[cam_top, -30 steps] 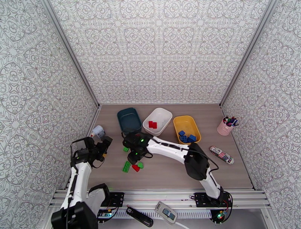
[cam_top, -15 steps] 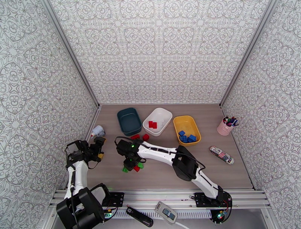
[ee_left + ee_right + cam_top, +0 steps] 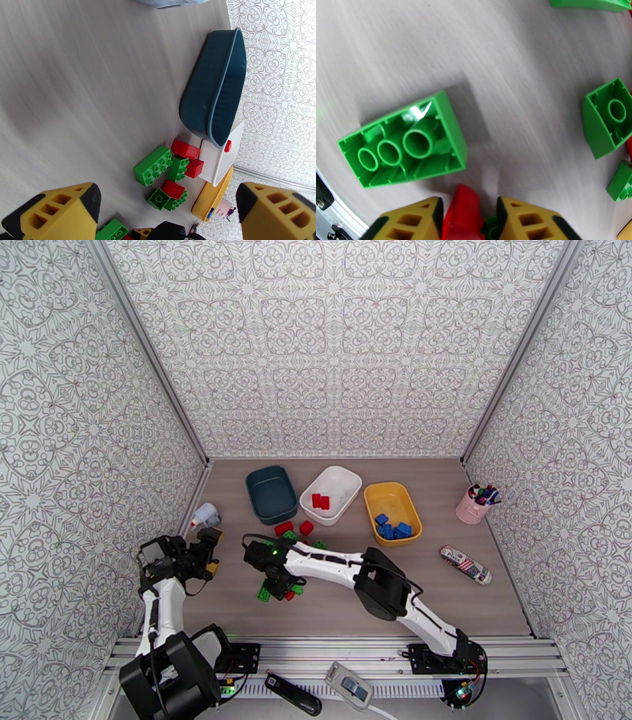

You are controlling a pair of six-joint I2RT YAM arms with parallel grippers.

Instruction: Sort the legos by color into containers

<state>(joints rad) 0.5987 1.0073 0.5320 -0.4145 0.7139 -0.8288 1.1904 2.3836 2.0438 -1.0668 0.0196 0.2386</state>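
**Red brick between the right tool's fingers; its tub lies far and to the right**

A small red plastic studded brick [image 3: 463, 215] sits between the two yellow fingers of the right tool [image 3: 468, 205], which stand apart around it, not gripping it. The tool hides most of the brick, so I cannot tell its long axis. It is low over the wood-grain surface [image 3: 490, 603], left of centre and toward the near edge.

Just beside it on the left lies a long green plastic brick [image 3: 405, 148], upturned with its hollow underside showing. It does not touch the fingers. A square green brick [image 3: 606, 118], also upturned, lies further off to the right.

In my judgement the coming move depends on one direction. The shallow white plastic tub [image 3: 344, 485], which already holds two red bricks [image 3: 320, 500], stands far and to the right of the small red brick, in the middle of the row of three tubs. The carry would therefore go away from the bases and a little rightward, over the loose bricks lying between.

The left tool [image 3: 207, 546] hangs spread wide near the left edge of the surface, holding nothing. It is further from the white tub than the right tool is.
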